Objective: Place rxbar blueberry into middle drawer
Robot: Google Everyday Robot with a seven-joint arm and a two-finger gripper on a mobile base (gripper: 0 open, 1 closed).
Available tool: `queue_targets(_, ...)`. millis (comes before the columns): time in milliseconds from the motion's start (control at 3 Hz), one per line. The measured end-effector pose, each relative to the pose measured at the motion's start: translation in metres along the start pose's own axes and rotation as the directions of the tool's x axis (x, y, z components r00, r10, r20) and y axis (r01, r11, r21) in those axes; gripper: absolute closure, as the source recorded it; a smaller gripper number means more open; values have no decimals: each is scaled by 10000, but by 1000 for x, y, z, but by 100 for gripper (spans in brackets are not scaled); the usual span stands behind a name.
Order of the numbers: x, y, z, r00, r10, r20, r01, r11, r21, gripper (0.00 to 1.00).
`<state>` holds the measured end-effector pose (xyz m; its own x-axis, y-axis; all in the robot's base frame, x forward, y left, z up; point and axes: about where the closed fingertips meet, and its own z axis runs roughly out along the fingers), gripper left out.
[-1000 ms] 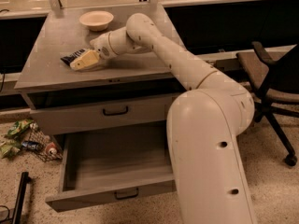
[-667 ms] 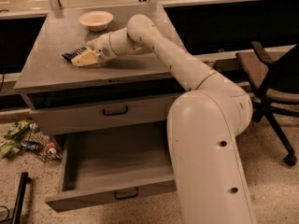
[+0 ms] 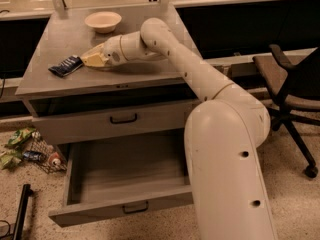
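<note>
The rxbar blueberry (image 3: 66, 66), a dark navy bar, is at the left of the grey cabinet top (image 3: 60, 39), sticking out to the left of my gripper. My gripper (image 3: 88, 60) is at the bar's right end and looks shut on it, low over the top. The middle drawer (image 3: 125, 176) is pulled open below, showing a plain grey tray and a front panel with a black handle (image 3: 135, 207). The drawer one tier higher (image 3: 122, 118) is shut.
A round beige bowl (image 3: 103, 21) stands at the back of the cabinet top. My arm (image 3: 220, 134) hangs over the open drawer's right side. An office chair (image 3: 292, 84) stands at the right. Litter and wrappers (image 3: 25, 149) lie on the floor at the left.
The gripper has shifted slightly over the top, and more of the bar now shows to its left. The drawers have not moved.
</note>
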<state>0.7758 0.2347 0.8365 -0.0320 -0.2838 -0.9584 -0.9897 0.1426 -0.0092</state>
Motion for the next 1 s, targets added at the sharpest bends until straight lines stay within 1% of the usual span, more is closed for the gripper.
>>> queue_targets(333, -16, 8, -20, 9937, -530, 991, 592, 9964, -609, 100)
queue_targets(667, -29, 22, -48, 9842, -1014, 1450, 1163, 9884, -981, 100)
queue_targets(1000, -28, 55, -81, 9874, -1104, 1138, 1288, 9771, -1691, 100)
